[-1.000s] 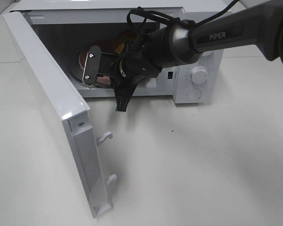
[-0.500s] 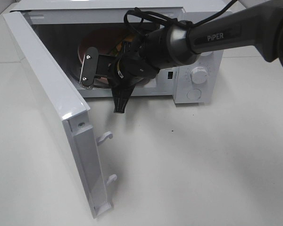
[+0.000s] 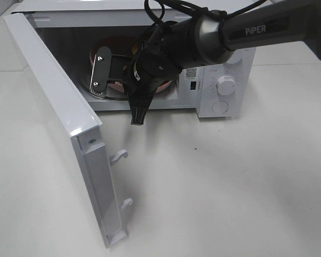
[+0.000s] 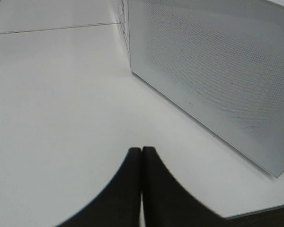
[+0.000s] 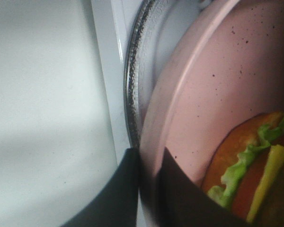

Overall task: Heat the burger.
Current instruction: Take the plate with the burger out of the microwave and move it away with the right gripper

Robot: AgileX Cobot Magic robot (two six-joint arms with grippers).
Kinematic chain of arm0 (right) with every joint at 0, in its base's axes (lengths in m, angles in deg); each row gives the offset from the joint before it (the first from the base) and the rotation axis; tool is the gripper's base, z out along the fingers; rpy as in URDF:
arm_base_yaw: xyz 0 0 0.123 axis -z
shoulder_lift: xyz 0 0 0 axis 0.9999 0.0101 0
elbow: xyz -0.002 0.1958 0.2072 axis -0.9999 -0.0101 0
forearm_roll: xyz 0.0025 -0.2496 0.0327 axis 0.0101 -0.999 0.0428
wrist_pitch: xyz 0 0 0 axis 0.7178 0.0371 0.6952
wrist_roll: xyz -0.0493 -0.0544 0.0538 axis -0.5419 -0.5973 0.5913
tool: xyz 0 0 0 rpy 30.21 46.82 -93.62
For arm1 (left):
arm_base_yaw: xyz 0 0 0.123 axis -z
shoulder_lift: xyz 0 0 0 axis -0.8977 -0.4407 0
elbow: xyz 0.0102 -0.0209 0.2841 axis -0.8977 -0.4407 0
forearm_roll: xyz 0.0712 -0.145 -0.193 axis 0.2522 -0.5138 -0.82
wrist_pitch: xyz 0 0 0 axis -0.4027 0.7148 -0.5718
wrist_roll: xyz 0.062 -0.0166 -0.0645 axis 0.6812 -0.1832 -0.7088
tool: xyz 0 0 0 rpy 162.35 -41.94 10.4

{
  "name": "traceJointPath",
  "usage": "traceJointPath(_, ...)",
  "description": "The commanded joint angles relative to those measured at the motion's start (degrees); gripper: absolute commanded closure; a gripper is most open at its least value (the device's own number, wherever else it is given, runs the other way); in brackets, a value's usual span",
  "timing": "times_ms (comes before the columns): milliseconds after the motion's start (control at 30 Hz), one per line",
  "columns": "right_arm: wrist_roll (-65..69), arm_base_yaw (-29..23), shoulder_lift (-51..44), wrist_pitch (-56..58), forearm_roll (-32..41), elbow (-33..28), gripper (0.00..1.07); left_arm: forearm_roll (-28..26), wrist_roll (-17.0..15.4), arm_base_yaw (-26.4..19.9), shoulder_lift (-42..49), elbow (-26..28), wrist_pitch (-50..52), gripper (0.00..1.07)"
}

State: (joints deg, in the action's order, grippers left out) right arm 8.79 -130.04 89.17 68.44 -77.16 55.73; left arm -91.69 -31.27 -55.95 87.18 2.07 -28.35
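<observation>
Pink plate (image 5: 213, 94) (rim pinched) between fingers (image 5: 118, 194), burger (image 5: 255, 165) beside

Microwave (image 3: 224, 80) on a white table (image 3: 230, 182), door (image 3: 59, 123) open. Pink plate (image 5: 217, 94) between the fingers, over the glass turntable (image 5: 137, 85).
</observation>
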Motion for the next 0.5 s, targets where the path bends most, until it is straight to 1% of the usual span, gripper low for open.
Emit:
traceJointPath(33,-9.00,0.63,-2.69,4.41,5.10,0.23,1.07,-0.23,-0.40,-0.11,0.52,-0.17,0.86,1.06)
traceJointPath(67,-9.00,0.63,-2.69,4.41,5.10,0.23,1.07,-0.23,-0.40,-0.11,0.52,-0.17,0.86,1.06)
traceJointPath(100,-13.01,0.63,-3.27,5.44,8.14,0.17,1.07,-0.23,-0.40,-0.11,0.52,-0.17,0.86,1.06)
traceJointPath(133,-13.01,0.63,-3.27,5.44,8.14,0.17,1.07,-0.23,-0.40,-0.11,0.52,-0.17,0.86,1.06)
traceJointPath(167,-16.79,0.63,-4.07,6.88,11.17,0.00,1.07,-0.23,-0.40,-0.11,0.52,-0.17,0.86,1.06)
traceJointPath(233,-18.28,0.63,-4.41,7.28,12.09,-0.29,1.07,-0.23,-0.40,-0.11,0.52,-0.17,0.86,1.06)
traceJointPath(267,-21.77,0.63,-5.44,7.62,13.69,-1.20,1.07,-0.23,-0.40,-0.11,0.52,-0.17,0.86,1.06)
traceJointPath(400,-24.35,0.63,-7.45,7.73,15.18,-3.15,1.07,-0.23,-0.40,-0.11,0.52,-0.17,0.86,1.06)
traceJointPath(433,-25.04,0.63,-8.65,7.73,15.18,-4.81,1.07,-0.23,-0.40,-0.11,0.52,-0.17,0.86,1.06)
traceJointPath(467,-25.04,0.63,-8.65,7.73,15.18,-4.81,1.07,-0.23,-0.40,-0.11,0.52,-0.17,0.86,1.06)
traceJointPath(500,-26.30,0.63,-10.20,7.73,15.18,-6.82,1.07,-0.23,-0.40,-0.11,0.52,-0.17,0.86,1.06)
